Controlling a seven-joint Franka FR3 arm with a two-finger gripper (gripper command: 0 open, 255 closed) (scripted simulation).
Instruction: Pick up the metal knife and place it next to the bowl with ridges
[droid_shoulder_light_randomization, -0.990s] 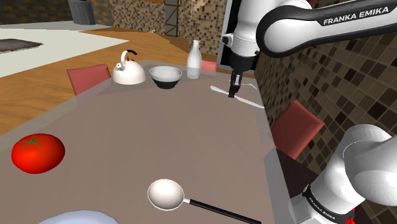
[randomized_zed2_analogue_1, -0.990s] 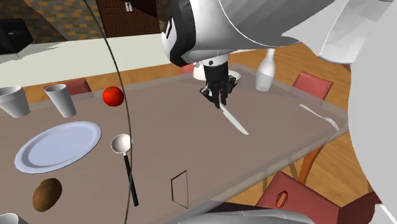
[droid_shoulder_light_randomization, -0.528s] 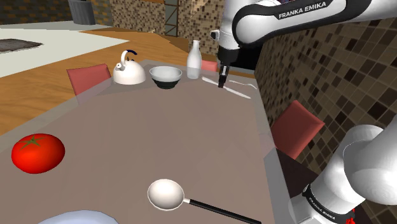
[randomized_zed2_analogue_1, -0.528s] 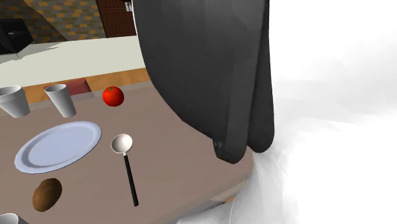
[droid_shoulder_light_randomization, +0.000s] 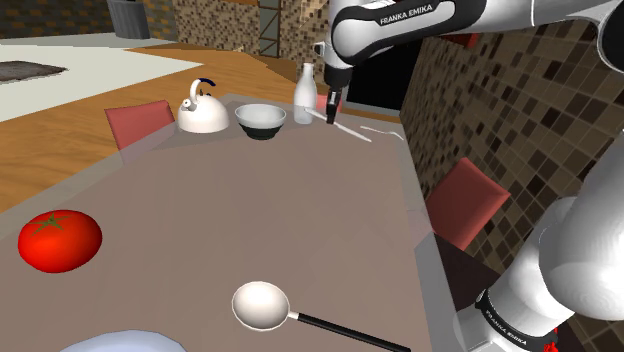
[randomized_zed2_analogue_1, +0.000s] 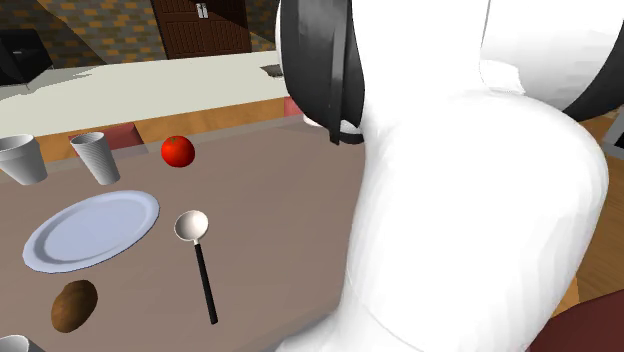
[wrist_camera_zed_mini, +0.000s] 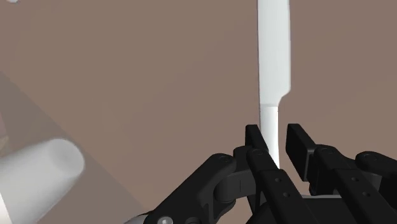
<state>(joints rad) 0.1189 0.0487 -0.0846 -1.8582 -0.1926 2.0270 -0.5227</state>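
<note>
Knife (droid_shoulder_light_randomization: 352, 129), a thin pale sliver in the shoulder view, slanted down from the gripper (droid_shoulder_light_randomization: 331, 104) near the table's (droid_shoulder_light_randomization: 250, 200) far corner, just beside the white bottle (droid_shoulder_light_randomization: 305, 94) and to the right of the bowl (droid_shoulder_light_randomization: 261, 120). Whether its tip touched the table was hard to tell. The bowl, dark outside, showed a plain white inside, and its ridges could not be made out. A white kettle (droid_shoulder_light_randomization: 203, 110) stood to its left.

In the second exterior view the arm's white and black bulk hid the right half of the table. Two grey cups (randomized_zed2_analogue_1: 20, 158) stood behind a plate (randomized_zed2_analogue_1: 90, 228), their insides hard to read.

In the wrist view the knife's blade (wrist_camera_zed_mini: 273, 51) ran straight out from the gripper (wrist_camera_zed_mini: 277, 149), whose black fingers (wrist_camera_zed_mini: 256, 147) pinched the handle; the bottle (wrist_camera_zed_mini: 38, 168) was cut off at the edge
</note>
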